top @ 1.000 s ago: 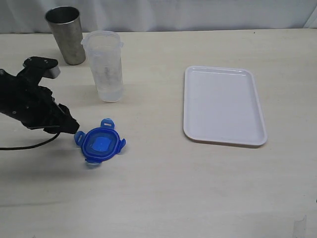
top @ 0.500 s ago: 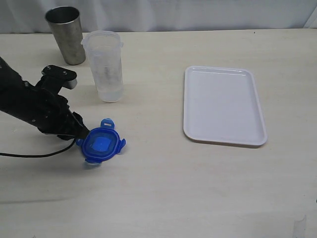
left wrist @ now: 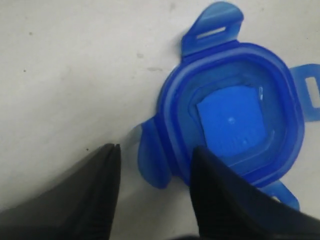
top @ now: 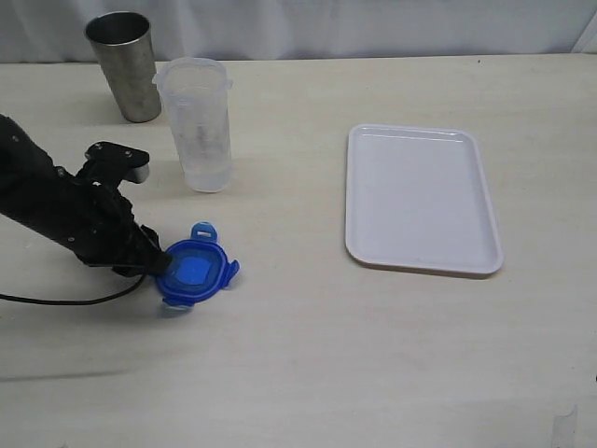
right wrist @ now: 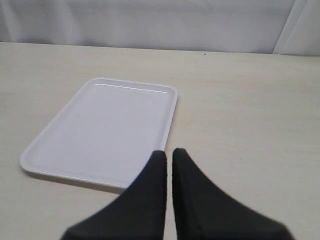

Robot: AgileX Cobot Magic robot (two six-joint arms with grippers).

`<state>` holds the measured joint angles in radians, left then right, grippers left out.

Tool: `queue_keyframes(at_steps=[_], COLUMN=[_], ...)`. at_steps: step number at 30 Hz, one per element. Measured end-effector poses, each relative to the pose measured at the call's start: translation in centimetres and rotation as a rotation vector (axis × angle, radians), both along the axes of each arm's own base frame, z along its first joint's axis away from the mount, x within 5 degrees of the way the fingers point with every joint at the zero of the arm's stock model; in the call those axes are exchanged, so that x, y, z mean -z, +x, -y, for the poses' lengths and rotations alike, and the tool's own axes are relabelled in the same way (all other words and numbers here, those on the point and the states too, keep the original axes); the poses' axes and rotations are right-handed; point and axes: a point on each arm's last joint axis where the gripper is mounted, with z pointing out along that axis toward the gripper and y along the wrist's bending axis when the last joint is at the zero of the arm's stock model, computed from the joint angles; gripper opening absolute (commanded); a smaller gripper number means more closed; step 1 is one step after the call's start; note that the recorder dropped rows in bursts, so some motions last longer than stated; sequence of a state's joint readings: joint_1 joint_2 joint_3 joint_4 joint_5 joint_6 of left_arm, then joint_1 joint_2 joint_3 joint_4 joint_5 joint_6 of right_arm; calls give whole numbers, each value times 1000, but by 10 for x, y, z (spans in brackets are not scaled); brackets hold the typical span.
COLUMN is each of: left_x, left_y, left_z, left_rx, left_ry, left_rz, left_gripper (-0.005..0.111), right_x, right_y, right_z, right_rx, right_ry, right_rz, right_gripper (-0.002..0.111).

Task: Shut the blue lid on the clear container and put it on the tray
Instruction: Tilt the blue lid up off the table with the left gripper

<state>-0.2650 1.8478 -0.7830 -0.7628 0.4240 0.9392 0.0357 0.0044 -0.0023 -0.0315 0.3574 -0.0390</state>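
Observation:
The blue lid (top: 193, 271) lies flat on the table, left of centre, and fills the left wrist view as the blue lid (left wrist: 235, 115). My left gripper (top: 154, 264) sits low at its left edge and is open. In the wrist view the left gripper (left wrist: 156, 150) straddles one snap flap, with one finger over the lid's rim and the other on bare table. The clear container (top: 198, 121) stands upright and uncovered behind the lid. The white tray (top: 420, 198) lies to the right, holding nothing. My right gripper (right wrist: 169, 152) is shut, hovering near the tray (right wrist: 100, 125); it is outside the exterior view.
A grey metal cup (top: 124, 65) stands at the back left, close beside the clear container. A black cable (top: 56, 301) trails from the left arm across the table's left side.
My left arm has moved right and lower, bringing its fingers to the lid's left flap. The lid has nudged slightly right. The right gripper is unchanged.

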Motion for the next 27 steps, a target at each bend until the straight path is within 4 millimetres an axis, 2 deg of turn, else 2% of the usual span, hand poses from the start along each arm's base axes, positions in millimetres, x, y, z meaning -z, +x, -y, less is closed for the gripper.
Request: queue_keyframes(at_steps=[11,20,27], left_x=[-4,-5,-5], left_y=[1,2,1], left_z=[0,2,3], left_rx=[-11,-70,-67], left_ry=[-8,-47,-55], left_rz=[13,4,-9], left_gripper=[41,14,15], right_x=[0,0,0], right_y=[0,0,0], right_z=[0,0,0], right_rx=[0,0,0], right_ry=[0,0,0], right_rz=[0,0,0], right_gripper=[4,4,4])
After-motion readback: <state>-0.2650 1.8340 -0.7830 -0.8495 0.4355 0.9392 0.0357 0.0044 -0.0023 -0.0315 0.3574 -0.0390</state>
